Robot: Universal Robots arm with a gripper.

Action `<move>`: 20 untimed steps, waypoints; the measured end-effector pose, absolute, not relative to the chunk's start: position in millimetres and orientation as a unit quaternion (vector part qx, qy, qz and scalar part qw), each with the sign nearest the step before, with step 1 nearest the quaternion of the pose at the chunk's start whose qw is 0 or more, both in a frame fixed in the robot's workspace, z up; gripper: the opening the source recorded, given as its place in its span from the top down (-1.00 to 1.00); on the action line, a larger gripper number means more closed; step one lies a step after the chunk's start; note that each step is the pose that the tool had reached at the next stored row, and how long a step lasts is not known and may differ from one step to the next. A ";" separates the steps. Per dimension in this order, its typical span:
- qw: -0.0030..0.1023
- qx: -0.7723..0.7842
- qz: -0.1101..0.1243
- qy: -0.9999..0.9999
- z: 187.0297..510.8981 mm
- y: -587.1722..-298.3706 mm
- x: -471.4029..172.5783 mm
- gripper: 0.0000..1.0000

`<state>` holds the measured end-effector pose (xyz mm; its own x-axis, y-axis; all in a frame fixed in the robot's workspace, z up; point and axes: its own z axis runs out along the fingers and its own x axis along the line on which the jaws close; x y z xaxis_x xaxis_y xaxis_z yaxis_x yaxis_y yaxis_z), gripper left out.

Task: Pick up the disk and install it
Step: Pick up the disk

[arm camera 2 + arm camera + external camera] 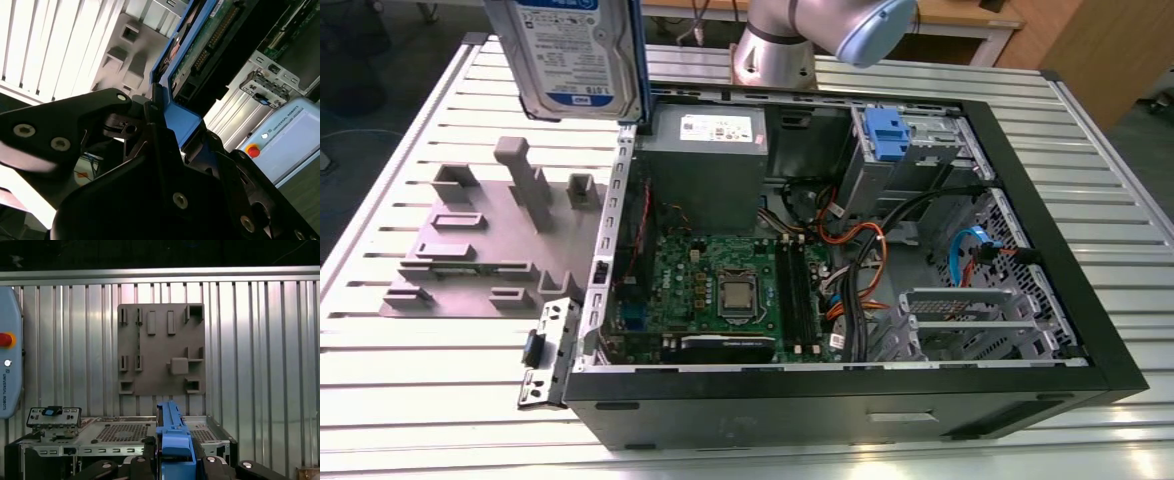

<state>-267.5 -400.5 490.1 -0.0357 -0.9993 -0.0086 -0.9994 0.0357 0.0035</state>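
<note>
Start at the exterior view's upper left: the disk [580, 60] hangs upright, label facing you, well above the surface [440, 400], w/ its top edge cut by the frame. Just below it at left sits the grey fixture plate [474, 245], posts & pockets bare, so pickup looks done and install not yet.

In both wrist views the gripper [175, 460] has its jaws narrow, clamped on the disk's blue carrier edge. Holding by the rim keeps the drive face & connector end free, prob. so it can go into a bay edge-first.

Moving right, the open PC case [827, 395] lies on its side, centre to right of frame. Its near side wall [630, 200] stands btwn the disk and the interior. The PSU [704, 150] fills the case's upper-left corner, just right of the disk, and is the nearest thing you could bump. The mobo [720, 290] lies below the PSU.

The arm [814, 35] stands top centre, behind the case.

Upper right is the drive cage w/ a lone blue bracket [886, 135] in it. Orange & black cables [854, 240] loop btwn mobo and cage and look like the main snag risk on that side.
</note>
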 end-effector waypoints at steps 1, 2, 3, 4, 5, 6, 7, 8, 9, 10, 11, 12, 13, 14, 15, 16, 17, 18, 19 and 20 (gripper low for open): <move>0.002 -0.694 0.004 0.720 489.8 -403.8 -267.3 0.27; 0.002 -0.694 0.004 0.720 489.4 -407.1 -267.1 0.27; 0.002 -0.694 0.004 0.720 489.2 -409.4 -266.2 0.27; 0.002 -0.694 0.004 0.720 488.7 -411.2 -264.3 0.27; 0.002 -0.694 0.004 0.720 488.3 -412.6 -261.4 0.27; 0.002 -0.694 0.004 0.720 487.6 -413.4 -257.6 0.27; 0.002 -0.694 0.004 0.720 486.9 -414.0 -253.0 0.27; 0.002 -0.694 0.004 0.720 486.2 -414.5 -248.6 0.27; 0.002 -0.694 0.004 0.720 485.5 -415.0 -244.1 0.27; 0.002 -0.694 0.004 0.720 484.9 -415.6 -239.7 0.27; 0.002 -0.694 0.004 0.720 484.4 -416.0 -235.6 0.27; 0.002 -0.694 0.004 0.720 483.9 -416.3 -231.5 0.27; 0.002 -0.694 0.004 0.720 483.5 -416.4 -227.0 0.27; 0.002 -0.694 0.004 0.720 483.1 -416.6 -223.6 0.27; 0.002 -0.694 0.004 0.720 482.6 -416.9 -221.4 0.27; 0.002 -0.694 0.004 0.720 482.0 -417.4 -219.4 0.27; 0.003 -0.694 0.004 0.720 481.5 -417.9 -217.7 0.27; 0.003 -0.694 0.003 0.720 481.1 -418.4 -216.1 0.27; 0.003 -0.694 0.003 0.720 480.7 -418.7 -214.9 0.27; 0.003 -0.694 0.003 0.720 480.4 -418.8 -214.5 0.27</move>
